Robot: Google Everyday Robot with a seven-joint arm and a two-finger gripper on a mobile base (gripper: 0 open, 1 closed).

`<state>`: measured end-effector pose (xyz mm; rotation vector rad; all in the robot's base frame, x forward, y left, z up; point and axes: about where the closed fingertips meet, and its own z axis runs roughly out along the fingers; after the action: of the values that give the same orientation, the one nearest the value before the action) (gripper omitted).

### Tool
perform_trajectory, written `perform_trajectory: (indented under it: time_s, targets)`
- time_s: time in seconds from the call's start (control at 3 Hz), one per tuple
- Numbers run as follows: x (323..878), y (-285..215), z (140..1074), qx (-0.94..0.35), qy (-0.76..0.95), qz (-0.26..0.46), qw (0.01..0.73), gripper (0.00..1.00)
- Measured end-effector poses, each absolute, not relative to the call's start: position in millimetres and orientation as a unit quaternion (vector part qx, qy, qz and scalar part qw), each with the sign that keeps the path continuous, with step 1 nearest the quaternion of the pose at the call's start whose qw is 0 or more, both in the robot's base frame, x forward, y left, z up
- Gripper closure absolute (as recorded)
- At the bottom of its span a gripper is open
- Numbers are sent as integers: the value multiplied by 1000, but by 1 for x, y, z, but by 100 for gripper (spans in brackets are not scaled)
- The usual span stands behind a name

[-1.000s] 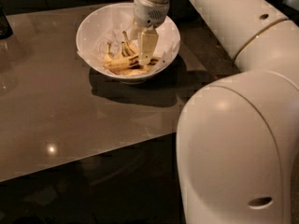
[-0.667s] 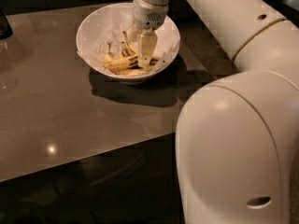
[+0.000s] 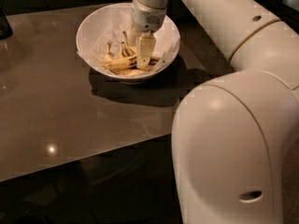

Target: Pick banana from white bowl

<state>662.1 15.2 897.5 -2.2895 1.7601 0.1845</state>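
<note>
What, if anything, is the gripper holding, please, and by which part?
Cannot tell: the gripper is down among the bananas in the white bowl.

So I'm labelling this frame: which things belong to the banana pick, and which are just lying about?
Job: banana, white bowl, gripper down inside the bowl.
Lying about: dark object at the far left edge, on the table.

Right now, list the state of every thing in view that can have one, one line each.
white bowl: upright on the table, bananas inside.
paper: crumpled, lining the bowl.
bananas: lying in the bowl, none lifted out.
gripper: lowered into the bowl, down at the bananas; whether it holds one cannot be told.
table: bearing the bowl.
dark object: standing at the table's far left, cut off by the edge.
</note>
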Motion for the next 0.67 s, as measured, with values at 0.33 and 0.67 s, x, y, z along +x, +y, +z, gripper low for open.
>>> perform_trajectory:
  time_s: [0.33, 0.67]
  targets:
    - [664, 18, 892, -788, 600, 67, 120, 38]
    - [665, 19, 887, -790, 598, 72, 116, 38]
